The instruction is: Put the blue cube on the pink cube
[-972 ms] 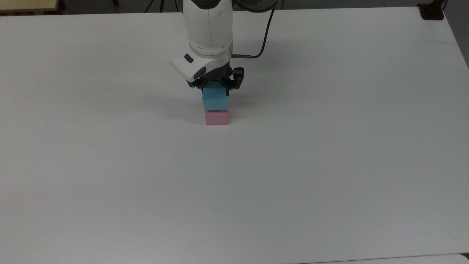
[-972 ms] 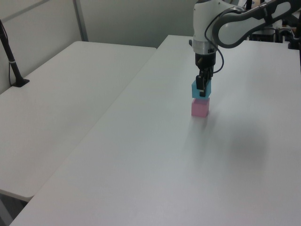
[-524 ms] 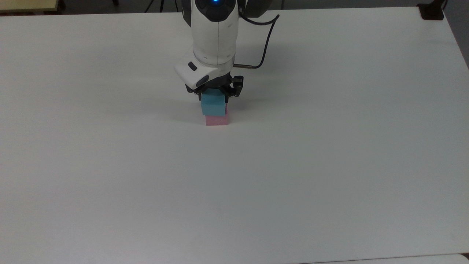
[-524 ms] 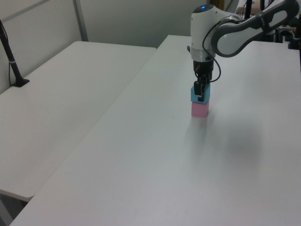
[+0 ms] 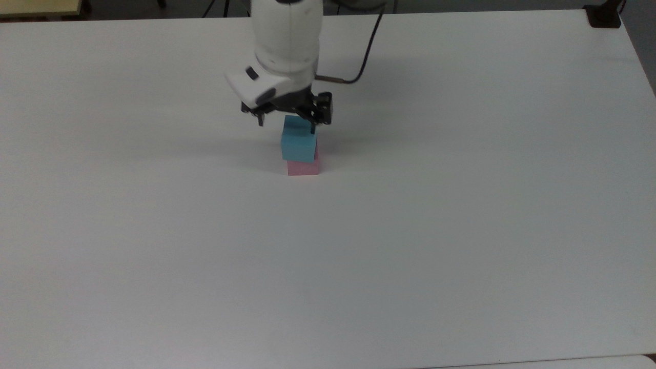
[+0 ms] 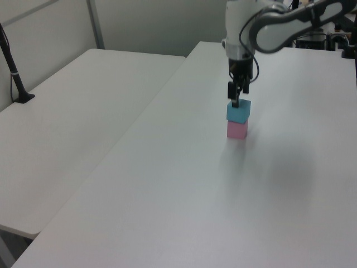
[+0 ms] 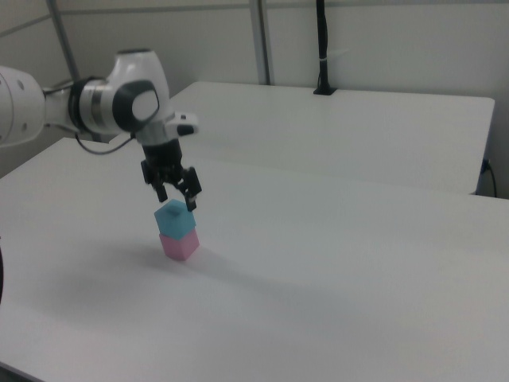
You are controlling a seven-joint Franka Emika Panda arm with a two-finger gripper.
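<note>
Blue cube [image 5: 298, 144] sits on top of pink cube [image 5: 303, 167], stack mid-surface, toward the far side in the top view; blue one looks a bit rotated and offset toward the top view's left, pink edge peeking out on the right. Claw [image 5: 287, 124] is released, fingers spread, hovering just above the blue cube's top, nothing gripped; right view confirms the claw [image 7: 176, 197] is clear of the cube with a gap under the tips. Step in hand reads as the retreat after placing: best done straight up, fingers kept wide, no sideways drift, since one fingertip hangs close to the blue cube's far-right corner and a nudge could topple the offset stack. White surface [image 5: 461, 230] around the stack is bare. Black cable [image 5: 366, 56] loops off the wrist on the far side, well off the cubes. Second table [image 6: 67, 111] sits on the left view's left, apart. Nothing blocks a vertical lift.
</note>
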